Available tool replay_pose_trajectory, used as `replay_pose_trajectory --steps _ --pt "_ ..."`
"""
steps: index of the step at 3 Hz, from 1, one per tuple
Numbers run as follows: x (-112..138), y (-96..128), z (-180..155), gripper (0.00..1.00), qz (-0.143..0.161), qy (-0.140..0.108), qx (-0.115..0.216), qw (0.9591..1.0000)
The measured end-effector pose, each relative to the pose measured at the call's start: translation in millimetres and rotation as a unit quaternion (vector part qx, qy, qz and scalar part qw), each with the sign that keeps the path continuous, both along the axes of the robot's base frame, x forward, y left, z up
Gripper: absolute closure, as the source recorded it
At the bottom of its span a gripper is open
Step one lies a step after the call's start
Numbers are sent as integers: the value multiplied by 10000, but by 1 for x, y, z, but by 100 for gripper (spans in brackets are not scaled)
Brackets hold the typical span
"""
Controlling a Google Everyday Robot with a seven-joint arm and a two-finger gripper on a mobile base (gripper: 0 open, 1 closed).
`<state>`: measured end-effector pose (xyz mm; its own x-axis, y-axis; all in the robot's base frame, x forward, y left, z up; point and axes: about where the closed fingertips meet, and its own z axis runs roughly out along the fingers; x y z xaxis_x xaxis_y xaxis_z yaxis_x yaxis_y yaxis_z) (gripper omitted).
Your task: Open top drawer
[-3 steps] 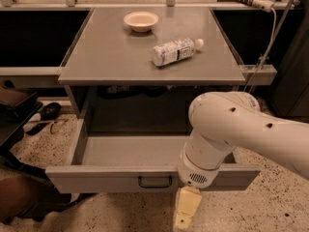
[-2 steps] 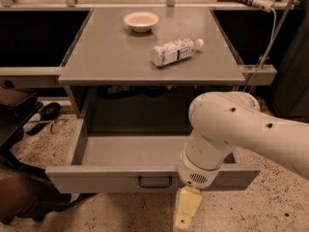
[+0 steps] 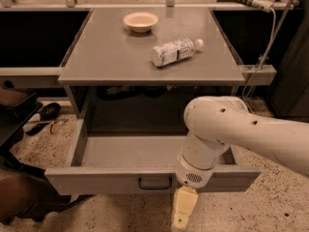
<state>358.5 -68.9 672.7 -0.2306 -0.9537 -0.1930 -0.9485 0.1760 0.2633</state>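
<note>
Grey top drawer stays pulled out, end effector unmoved just below its front, openness impossible to tell.

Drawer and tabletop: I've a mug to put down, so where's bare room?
The drawer is bare in its front part, left of the arm. The tabletop is free left of the bowl and bottle; they take its middle. The gripper hangs below the drawer front, beside the handle.

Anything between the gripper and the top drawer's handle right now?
No. In the camera view the gripper hangs just below and right of the handle; only bare drawer front and floor lie between.
</note>
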Motion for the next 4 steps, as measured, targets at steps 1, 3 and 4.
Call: replay_pose_trajectory --steps 1,3,4 --pt "-6 1 1 0 3 109 3 9999" --pt "-37 4 11 0 -62 445 -62 9990" --pt "-60 5 13 0 -41 686 -95 9976"
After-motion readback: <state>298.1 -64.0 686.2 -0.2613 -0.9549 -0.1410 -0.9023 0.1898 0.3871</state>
